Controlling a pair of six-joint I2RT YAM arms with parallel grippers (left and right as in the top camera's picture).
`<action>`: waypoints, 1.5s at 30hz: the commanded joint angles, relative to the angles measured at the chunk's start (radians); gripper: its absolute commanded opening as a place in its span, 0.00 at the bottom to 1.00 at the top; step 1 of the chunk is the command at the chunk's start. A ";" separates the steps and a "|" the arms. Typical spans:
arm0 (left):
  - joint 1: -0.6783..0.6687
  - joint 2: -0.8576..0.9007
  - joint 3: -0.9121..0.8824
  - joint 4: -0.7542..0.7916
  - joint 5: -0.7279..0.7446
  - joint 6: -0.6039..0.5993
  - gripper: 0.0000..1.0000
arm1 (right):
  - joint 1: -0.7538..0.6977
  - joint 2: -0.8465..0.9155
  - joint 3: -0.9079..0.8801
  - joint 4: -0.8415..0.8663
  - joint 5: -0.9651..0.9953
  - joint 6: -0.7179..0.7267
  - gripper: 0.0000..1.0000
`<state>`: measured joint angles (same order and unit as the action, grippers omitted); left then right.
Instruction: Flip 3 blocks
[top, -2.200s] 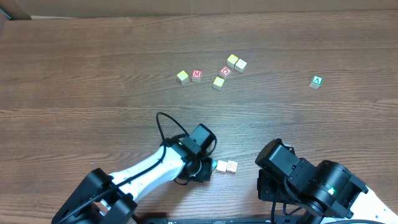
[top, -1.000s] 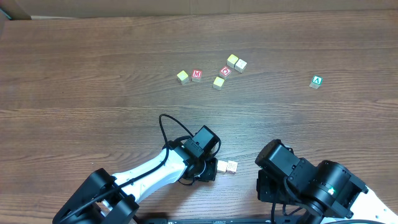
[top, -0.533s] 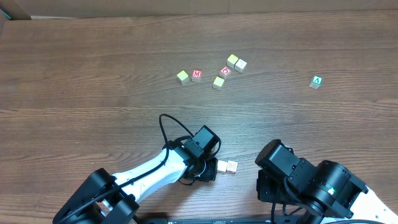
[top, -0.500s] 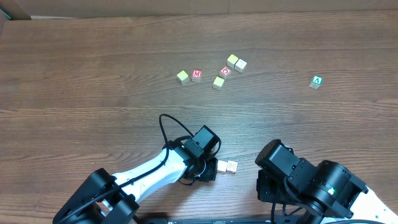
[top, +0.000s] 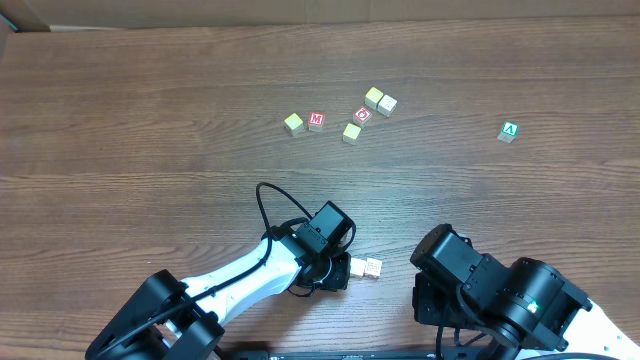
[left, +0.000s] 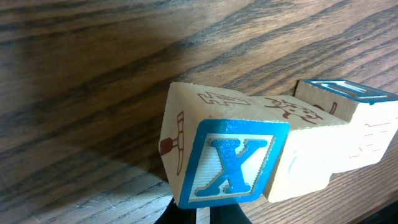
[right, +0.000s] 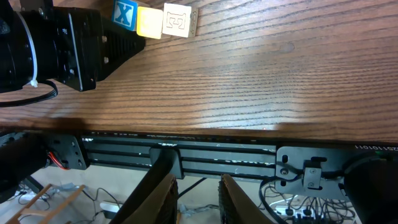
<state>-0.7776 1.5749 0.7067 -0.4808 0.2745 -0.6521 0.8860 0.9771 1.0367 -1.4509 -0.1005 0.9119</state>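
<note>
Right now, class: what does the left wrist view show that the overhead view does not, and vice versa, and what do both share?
Left wrist only: a blue X on the nearer block, with brown drawings on its other faces. Overhead only: the green A block, the red M cube, the red O cube and the right arm. Shared: the two blocks beside the X block, touching, on the wooden table.

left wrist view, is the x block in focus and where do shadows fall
Left wrist: the X block is sharp and large in frame; a dark shadow band crosses the table to its left. Overhead: even light, no glare.
</note>
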 joint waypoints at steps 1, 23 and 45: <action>-0.006 0.031 -0.021 -0.007 0.007 0.019 0.04 | 0.004 -0.010 -0.003 0.007 0.002 -0.003 0.25; -0.006 -0.341 0.054 -0.447 -0.212 0.130 0.04 | 0.004 -0.009 -0.003 0.089 0.024 -0.077 0.04; -0.006 -0.340 0.054 -0.447 -0.216 0.038 0.04 | -0.120 0.345 -0.208 0.707 0.203 -0.047 0.04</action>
<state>-0.7792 1.2419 0.7464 -0.9283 0.0727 -0.5934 0.8089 1.2842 0.8322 -0.7601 0.0612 0.8612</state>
